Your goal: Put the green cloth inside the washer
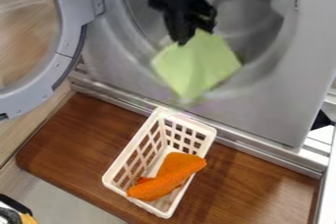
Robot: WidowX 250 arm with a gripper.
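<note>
Your gripper is clamped on the green cloth by the washer opening, beyond the basket.

Brown wooden bench with a rounded left front corner; a white openwork basket stands near mid-length, beside the back edge.

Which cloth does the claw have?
The green cloth, hanging from the claw at the mouth of the washer; the orange cloth lies in the white basket.
</note>
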